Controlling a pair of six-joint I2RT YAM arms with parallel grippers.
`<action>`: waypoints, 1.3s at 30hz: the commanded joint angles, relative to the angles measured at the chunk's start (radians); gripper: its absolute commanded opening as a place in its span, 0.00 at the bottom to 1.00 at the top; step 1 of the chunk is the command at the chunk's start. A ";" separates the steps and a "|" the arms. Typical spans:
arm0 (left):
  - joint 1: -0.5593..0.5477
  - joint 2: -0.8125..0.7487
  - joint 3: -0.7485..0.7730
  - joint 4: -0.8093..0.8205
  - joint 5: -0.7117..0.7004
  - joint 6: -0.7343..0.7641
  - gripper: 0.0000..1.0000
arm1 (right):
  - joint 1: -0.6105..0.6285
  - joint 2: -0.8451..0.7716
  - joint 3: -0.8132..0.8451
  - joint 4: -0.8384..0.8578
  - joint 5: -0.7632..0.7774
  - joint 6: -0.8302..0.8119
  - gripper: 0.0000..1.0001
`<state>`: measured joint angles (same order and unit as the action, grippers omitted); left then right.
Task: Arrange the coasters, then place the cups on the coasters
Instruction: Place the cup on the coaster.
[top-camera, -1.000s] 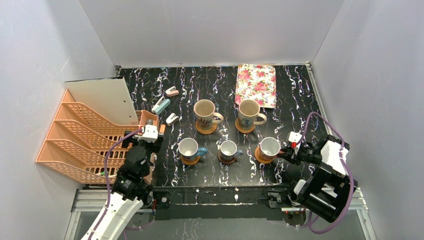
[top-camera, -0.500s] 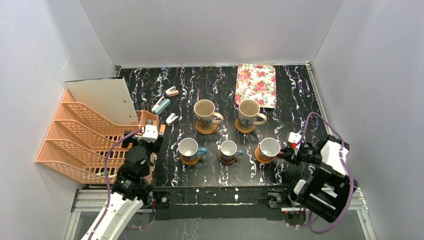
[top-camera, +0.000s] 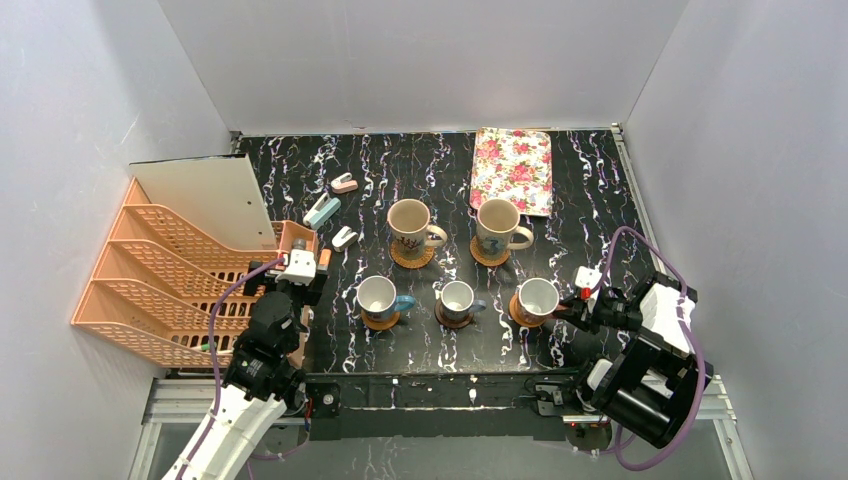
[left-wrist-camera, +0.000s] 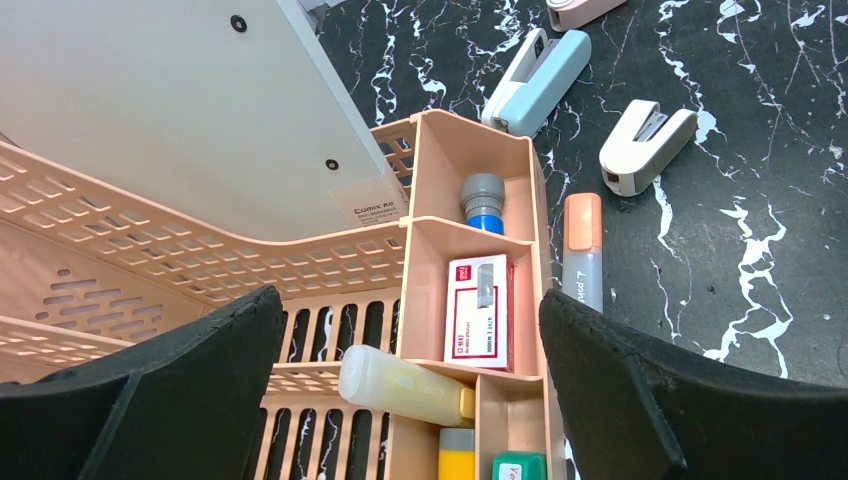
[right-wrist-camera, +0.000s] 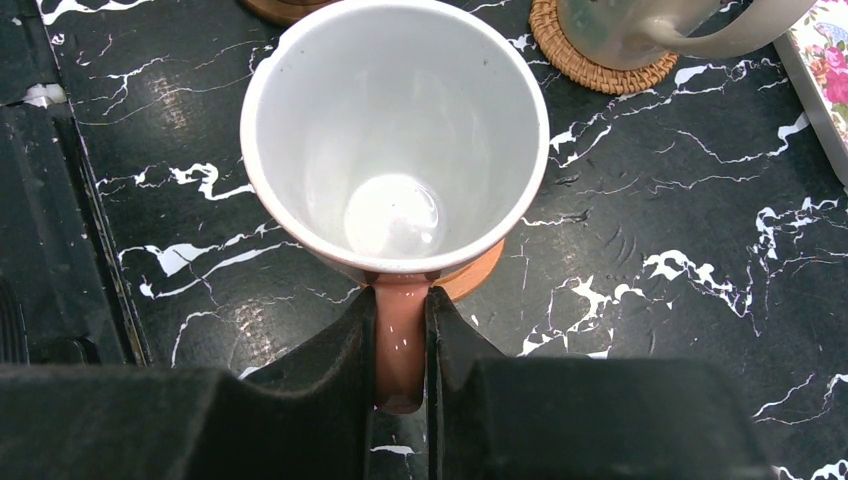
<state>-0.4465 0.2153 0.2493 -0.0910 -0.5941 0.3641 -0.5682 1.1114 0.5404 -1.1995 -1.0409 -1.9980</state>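
Observation:
Five cups stand in two rows on the dark marble table. My right gripper (right-wrist-camera: 401, 310) is shut on the reddish handle (right-wrist-camera: 401, 345) of the small white-lined cup (right-wrist-camera: 395, 130) at the front right (top-camera: 539, 296). That cup sits over a smooth orange-brown coaster (right-wrist-camera: 472, 278), whose edge shows under its base. Two large beige cups (top-camera: 408, 222) (top-camera: 497, 224) rest on woven coasters (top-camera: 412, 257) behind. Two small cups (top-camera: 377, 296) (top-camera: 457, 297) sit on coasters to the left. My left gripper (left-wrist-camera: 410, 330) hangs open above the orange organizer, far from the cups.
A pink floral tray (top-camera: 513, 168) lies at the back right. An orange file rack (top-camera: 170, 280) with a compartment organizer (left-wrist-camera: 470, 250) fills the left side. Three small staplers (top-camera: 322, 211) (top-camera: 344, 183) (top-camera: 344, 237) lie beside it. White walls enclose the table.
My right gripper and the cup in it have shifted very slightly towards the near left. The left arm and the other cups have not moved.

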 joint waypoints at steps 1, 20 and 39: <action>0.004 0.006 -0.012 0.011 -0.010 -0.002 0.98 | -0.003 -0.021 0.000 -0.033 -0.067 -0.031 0.17; 0.005 0.004 -0.012 0.010 -0.012 -0.002 0.98 | -0.004 -0.046 -0.017 0.014 -0.069 0.005 0.19; 0.005 0.004 -0.012 0.010 -0.012 -0.002 0.98 | -0.003 -0.010 0.005 0.044 -0.100 0.049 0.19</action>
<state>-0.4465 0.2153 0.2493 -0.0910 -0.5941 0.3641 -0.5682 1.0920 0.5140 -1.1526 -1.0588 -1.9625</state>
